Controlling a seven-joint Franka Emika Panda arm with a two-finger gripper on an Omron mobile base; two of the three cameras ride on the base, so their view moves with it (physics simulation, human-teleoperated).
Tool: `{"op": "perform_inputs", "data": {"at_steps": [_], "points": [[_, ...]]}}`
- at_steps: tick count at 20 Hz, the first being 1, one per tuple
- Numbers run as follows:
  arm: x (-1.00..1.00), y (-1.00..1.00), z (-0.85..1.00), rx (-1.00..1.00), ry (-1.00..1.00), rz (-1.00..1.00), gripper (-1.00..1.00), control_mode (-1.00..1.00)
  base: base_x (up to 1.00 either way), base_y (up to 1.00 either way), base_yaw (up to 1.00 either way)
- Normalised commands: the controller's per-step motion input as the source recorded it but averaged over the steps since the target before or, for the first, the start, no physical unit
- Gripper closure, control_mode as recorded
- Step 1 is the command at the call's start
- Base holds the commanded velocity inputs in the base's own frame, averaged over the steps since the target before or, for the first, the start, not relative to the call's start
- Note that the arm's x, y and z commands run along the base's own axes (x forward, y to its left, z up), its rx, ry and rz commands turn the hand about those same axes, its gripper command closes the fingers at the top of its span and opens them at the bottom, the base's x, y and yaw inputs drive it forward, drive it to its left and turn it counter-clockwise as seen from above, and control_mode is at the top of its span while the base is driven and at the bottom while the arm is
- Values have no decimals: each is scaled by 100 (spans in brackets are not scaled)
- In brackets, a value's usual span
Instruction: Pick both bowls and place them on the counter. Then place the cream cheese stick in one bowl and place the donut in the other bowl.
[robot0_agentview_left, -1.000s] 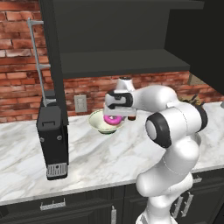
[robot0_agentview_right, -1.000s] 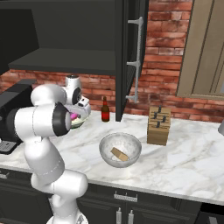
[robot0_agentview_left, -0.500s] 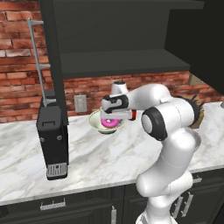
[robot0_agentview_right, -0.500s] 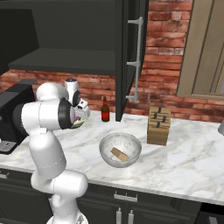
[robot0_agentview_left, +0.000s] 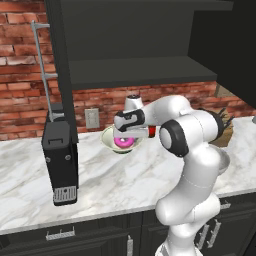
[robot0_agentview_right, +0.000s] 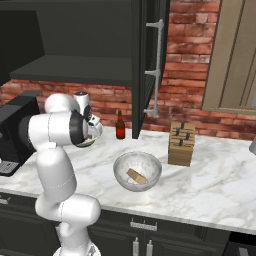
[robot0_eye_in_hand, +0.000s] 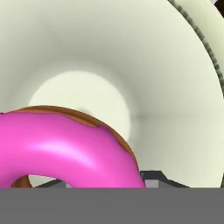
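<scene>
The two-finger gripper (robot0_agentview_left: 125, 141), pinching the pink-iced ring donut (robot0_agentview_left: 123, 143), hung over the cream flared bowl (robot0_agentview_left: 108, 138), donut at its six o'clock.

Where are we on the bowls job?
Done: grey marbled bowl and cream flared bowl both stand on the white marble counter; the tan cream cheese stick lies in the grey one. In hand: the tool holds the pink-iced donut over the cream bowl. Left: release it.
</scene>
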Motion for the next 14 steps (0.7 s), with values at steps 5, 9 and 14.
{"op": "perform_inputs", "data": {"at_steps": [5, 9, 14], "points": [[9, 9, -6, 0, 0, 0, -100, -100, 0, 0, 0], [14, 12, -1, 0, 0, 0, -100, -100, 0, 0, 0], [11, 5, 0, 0, 0, 0, -100, -100, 0, 0, 0]]}}
